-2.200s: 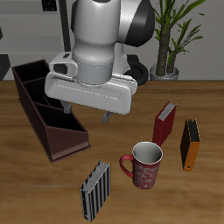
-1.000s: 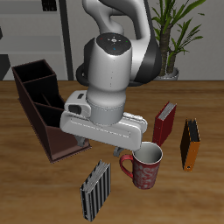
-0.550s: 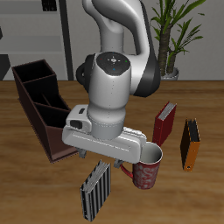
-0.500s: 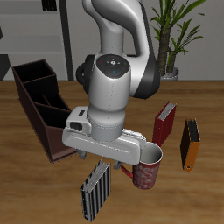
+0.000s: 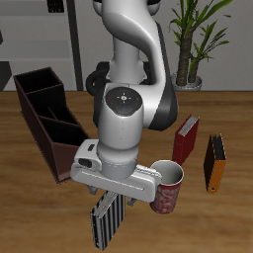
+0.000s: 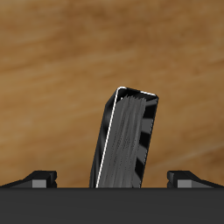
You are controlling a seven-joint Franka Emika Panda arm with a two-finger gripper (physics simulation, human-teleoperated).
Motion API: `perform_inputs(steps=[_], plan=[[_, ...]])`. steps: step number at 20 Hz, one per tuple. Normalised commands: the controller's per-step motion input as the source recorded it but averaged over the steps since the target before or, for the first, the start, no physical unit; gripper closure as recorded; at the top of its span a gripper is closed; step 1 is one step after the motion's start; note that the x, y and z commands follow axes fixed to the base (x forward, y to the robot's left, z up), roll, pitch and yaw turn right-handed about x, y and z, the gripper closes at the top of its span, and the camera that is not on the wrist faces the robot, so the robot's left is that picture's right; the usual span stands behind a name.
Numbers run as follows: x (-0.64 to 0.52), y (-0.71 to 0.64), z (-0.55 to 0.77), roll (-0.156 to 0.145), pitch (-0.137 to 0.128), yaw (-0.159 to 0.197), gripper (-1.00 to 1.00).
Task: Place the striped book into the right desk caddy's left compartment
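Note:
The striped book [image 5: 103, 226] stands upright near the table's front edge, its black and pale grey stripes showing below my hand. My gripper [image 5: 111, 201] is open and low over the book's top. In the wrist view the striped book [image 6: 129, 138] rises between the two fingertips [image 6: 39, 180] of my gripper [image 6: 112, 180], with a gap on either side. The desk caddy [image 5: 38, 128], a long dark brown box with inner partitions, lies farther back, apart from the book.
A red patterned mug [image 5: 166, 190] stands close beside my hand. A red book [image 5: 185, 139] and an orange-and-black book [image 5: 214, 163] stand upright beyond the mug. A potted plant [image 5: 193, 44] is at the back.
My arm has come forward from beside the caddy and gone down over the striped book. The fingers now straddle its top. The book has not moved.

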Motion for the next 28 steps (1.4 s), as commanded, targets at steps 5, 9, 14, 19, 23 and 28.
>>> perform_inputs(steps=[5,9,14,19,23,28], plan=[[0.03,-0.06,-0.18,0.001,0.020,0.001,1.00],[0.02,-0.09,-0.02,-0.012,0.006,-0.013,1.00],[-0.04,-0.04,0.13,-0.005,-0.020,0.002,1.00],[-0.14,-0.05,0.40,-0.007,-0.049,-0.014,1.00],[-0.32,-0.10,0.72,-0.015,-0.086,-0.010,1.00],[-0.50,-0.07,0.80,-0.001,-0.111,0.027,1.00]])
